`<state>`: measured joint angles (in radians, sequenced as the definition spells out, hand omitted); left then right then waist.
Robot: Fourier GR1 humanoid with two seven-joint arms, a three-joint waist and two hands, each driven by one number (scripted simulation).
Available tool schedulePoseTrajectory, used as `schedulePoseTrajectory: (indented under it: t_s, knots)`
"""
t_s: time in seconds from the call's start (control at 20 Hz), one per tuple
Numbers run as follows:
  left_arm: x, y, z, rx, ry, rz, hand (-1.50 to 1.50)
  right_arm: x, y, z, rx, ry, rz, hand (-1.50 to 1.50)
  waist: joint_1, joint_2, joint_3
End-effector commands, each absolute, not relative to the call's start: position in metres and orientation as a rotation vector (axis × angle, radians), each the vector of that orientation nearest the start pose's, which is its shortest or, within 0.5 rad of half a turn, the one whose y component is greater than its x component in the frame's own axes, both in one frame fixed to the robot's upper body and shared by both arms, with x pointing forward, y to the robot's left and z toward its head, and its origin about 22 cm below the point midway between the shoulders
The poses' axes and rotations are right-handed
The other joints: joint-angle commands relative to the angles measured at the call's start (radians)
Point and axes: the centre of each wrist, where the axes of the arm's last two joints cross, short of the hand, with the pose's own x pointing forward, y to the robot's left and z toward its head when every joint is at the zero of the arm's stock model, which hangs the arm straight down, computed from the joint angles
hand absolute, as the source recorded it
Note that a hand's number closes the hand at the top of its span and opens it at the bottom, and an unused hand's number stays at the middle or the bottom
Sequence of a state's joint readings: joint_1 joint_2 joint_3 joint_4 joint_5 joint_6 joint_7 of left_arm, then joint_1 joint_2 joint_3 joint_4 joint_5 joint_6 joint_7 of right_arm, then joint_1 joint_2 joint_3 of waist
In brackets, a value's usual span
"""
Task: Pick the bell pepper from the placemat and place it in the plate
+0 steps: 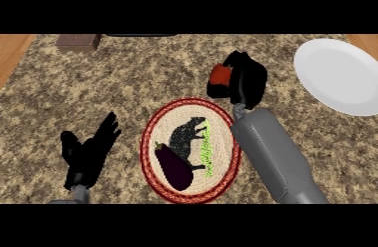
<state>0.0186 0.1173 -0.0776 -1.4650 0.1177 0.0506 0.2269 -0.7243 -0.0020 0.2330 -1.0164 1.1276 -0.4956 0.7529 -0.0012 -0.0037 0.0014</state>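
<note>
My right hand [242, 81] hangs above the counter just past the far edge of the round placemat [221, 116], its fingers curled round a red bell pepper [219, 74] that peeks out at its left side. The white plate [336, 76] lies to the right of that hand, at the counter's right edge, with a gap between them. A dark purple eggplant [174, 167] lies on the placemat's near half, beside a black animal figure printed on the mat. My left hand [87, 151] rests open at the lower left, fingers up.
A brown block [78, 41] sits at the far left of the speckled counter [111, 76]. A dark object edge shows along the back. Wooden strips border the counter at left and right.
</note>
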Motion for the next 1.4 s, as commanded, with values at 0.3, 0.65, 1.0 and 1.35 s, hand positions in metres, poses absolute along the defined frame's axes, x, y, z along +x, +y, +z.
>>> schedulePoseTrajectory:
  t_s: [0.3, 0.65, 1.0, 1.35]
  knots:
    - [0.225, 0.235, -0.037, -0.004, -1.185, 0.006, 0.0, 0.388, -0.154, 0.087, -1.279, -1.436, -0.07, 1.5, 0.005, 0.005, -0.001]
    - [0.24, 0.249, -0.035, -0.003, -1.18, -0.007, 0.0, 0.379, -0.233, 0.069, -1.377, -1.443, -0.185, 1.5, 0.0, 0.007, -0.001]
    - [0.237, 0.231, -0.023, -0.018, -1.198, -0.025, 0.0, 0.385, -0.317, 0.051, -1.527, -1.366, -0.299, 1.5, 0.021, 0.012, 0.001]
    - [0.242, 0.229, -0.035, -0.022, -1.207, -0.041, 0.0, 0.383, -0.396, 0.075, -1.535, -1.375, -0.317, 1.5, 0.034, 0.023, 0.003]
